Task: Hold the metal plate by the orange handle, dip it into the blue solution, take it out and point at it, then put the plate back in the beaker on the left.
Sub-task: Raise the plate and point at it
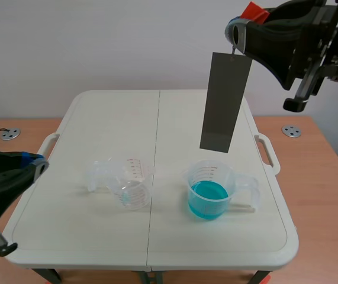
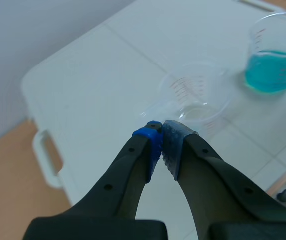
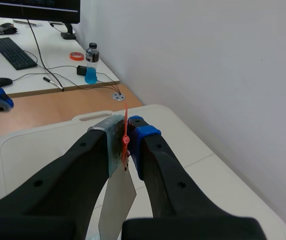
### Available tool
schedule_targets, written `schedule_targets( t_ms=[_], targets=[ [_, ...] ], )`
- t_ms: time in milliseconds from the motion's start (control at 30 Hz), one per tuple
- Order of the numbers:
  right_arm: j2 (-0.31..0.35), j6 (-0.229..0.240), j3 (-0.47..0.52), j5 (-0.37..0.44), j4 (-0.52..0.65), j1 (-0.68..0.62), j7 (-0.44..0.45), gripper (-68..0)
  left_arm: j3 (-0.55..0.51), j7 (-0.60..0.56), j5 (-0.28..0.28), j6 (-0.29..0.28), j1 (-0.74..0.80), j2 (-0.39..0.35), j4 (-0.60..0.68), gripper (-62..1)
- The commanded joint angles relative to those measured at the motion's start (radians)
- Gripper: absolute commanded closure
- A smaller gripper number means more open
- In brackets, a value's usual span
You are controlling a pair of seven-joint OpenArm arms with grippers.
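The metal plate (image 1: 226,102) is being held high above the table (image 1: 115,118) by the right gripper (image 3: 126,131), whose fingers are being pressed shut on the orange handle (image 1: 253,12) at the plate's top end. In the right wrist view the thin orange piece is being pinched between the two pads. The plate is hanging almost upright, slightly slanted, and its lower edge is being held clear of the liquid, over the beaker of blue solution (image 1: 210,189) as seen in the scene view.

That beaker is being supported upright on the table's right half, its handle turned to the right, with the blue solution (image 1: 207,200) filling only its lower part. The empty beaker (image 1: 124,184) is being supported on the table's left half, near the middle seam and apart from the blue one; it is standing straight.

The left gripper (image 2: 163,131) is being held low by the table's near left edge — its fingers are being pressed together on nothing, with the empty beaker just ahead of the tips.
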Motion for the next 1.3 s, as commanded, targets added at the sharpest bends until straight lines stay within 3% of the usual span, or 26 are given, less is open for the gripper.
schedule_targets(
  t_ms=[0, 333, 600, 933, 1033, 1267],
  targets=[
    [0.014, 0.007, 0.011, 0.014, 0.024, 0.014, 0.006, -1.3, 0.025, 0.003, -0.008, 0.001, -0.03, -0.001, 0.005, -2.7],
    [0.013, 0.007, 0.011, 0.034, 0.029, 0.014, -0.006, -1.3, 0.303, 0.099, -0.008, 0.001, -0.253, 0.0, -0.014, -2.7],
    [0.013, 0.007, 0.011, 0.033, 0.029, 0.014, -0.01, -1.3, 0.504, 0.102, -0.008, 0.002, -0.416, 0.018, -0.165, -2.7],
    [0.013, 0.007, 0.011, 0.033, 0.029, 0.014, -0.011, -1.3, 0.599, 0.095, -0.008, 0.014, -0.558, 0.108, -0.315, -2.7],
    [0.013, 0.007, 0.011, 0.033, 0.029, 0.014, -0.011, -1.3, 0.616, 0.095, -0.001, 0.042, -0.578, 0.121, -0.337, -2.7],
    [0.013, 0.007, 0.011, 0.033, 0.029, 0.014, -0.014, -1.3, 0.636, 0.077, 0.018, 0.043, -0.592, 0.124, -0.354, -2.7]
  ],
)
